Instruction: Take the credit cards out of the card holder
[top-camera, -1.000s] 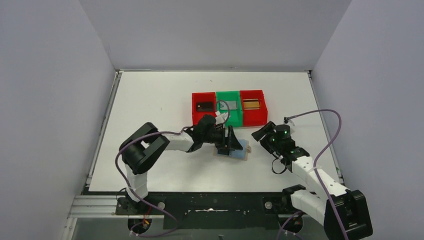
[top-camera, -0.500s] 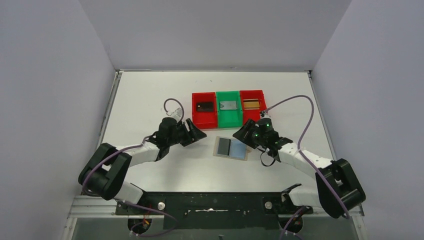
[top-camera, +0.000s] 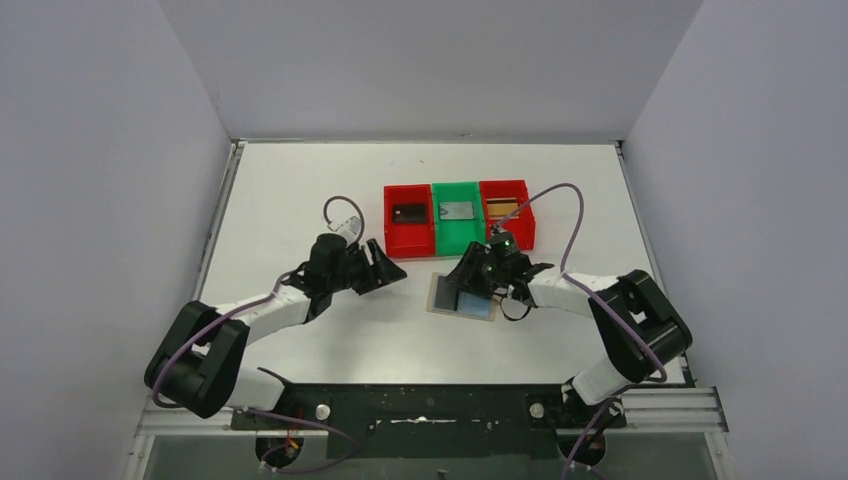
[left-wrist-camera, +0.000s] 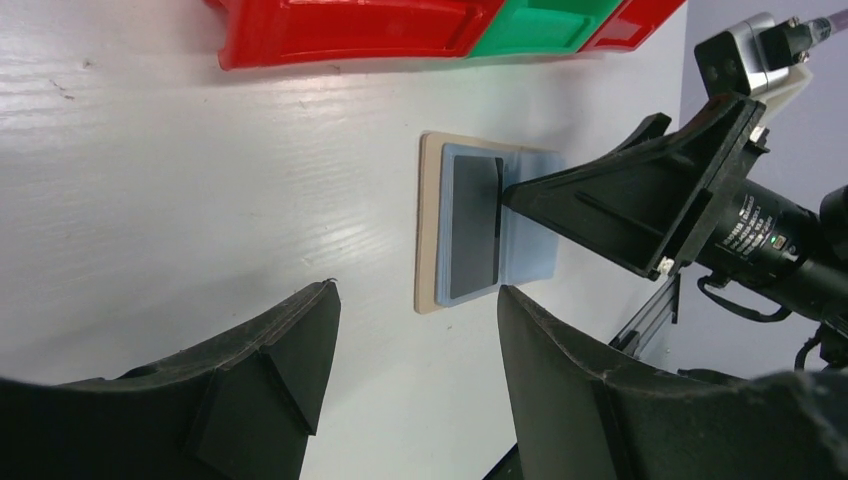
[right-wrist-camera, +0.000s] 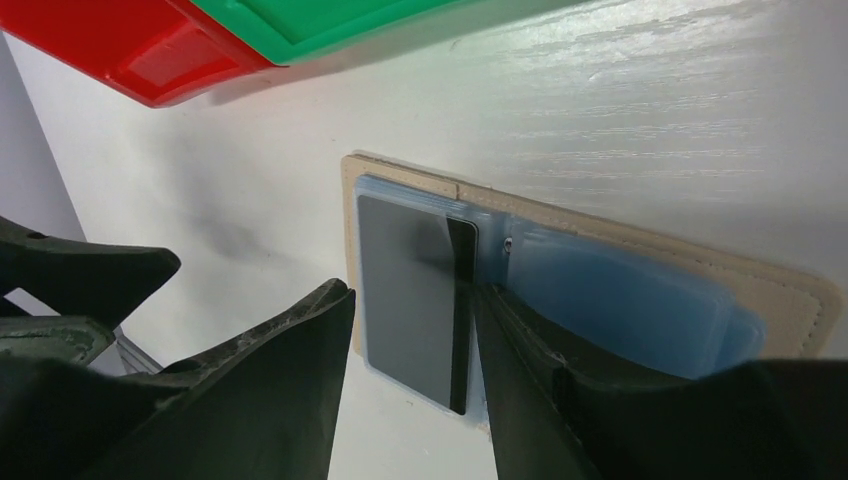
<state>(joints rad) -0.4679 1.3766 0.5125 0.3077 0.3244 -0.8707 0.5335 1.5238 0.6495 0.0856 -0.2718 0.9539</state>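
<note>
Right wrist, flat tan card holder (right-wrist-camera: 620, 300), glossy dark card (right-wrist-camera: 405, 280), right fingers (right-wrist-camera: 270, 390) released, left fingers (left-wrist-camera: 260, 390) released

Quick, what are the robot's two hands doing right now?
Left gripper: open, empty.
Right gripper: open, holding nothing, low over the dark card in the card holder.

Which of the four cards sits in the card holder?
The dark card in the open card holder; the other three lie in the red and green bins.
</note>
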